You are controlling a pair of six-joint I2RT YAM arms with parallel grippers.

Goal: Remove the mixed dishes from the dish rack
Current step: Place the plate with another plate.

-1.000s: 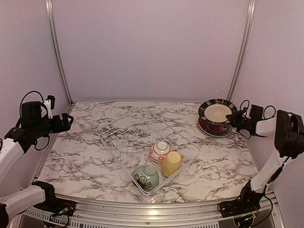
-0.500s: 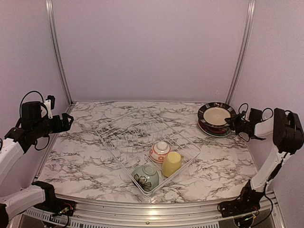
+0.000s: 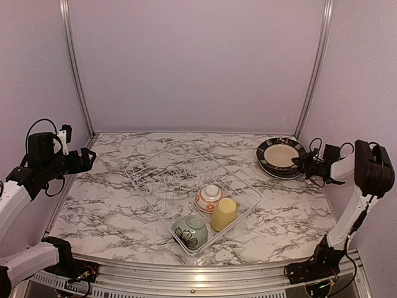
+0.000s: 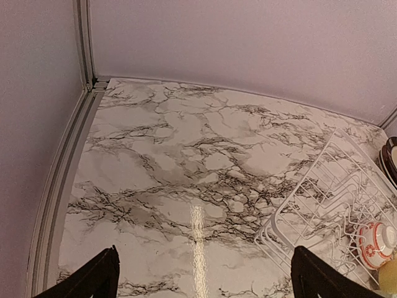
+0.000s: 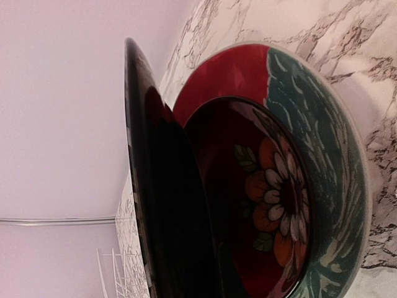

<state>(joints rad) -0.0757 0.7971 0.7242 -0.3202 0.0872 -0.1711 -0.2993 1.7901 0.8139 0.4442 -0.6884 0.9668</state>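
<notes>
My right claw pinches the rim of the black-rimmed ceramic plate, tilted over the red-and-teal plate at the marble counter's far right. My left claw hangs wide apart. The white wire dish rack holds the yellow cup and two bowls.
</notes>
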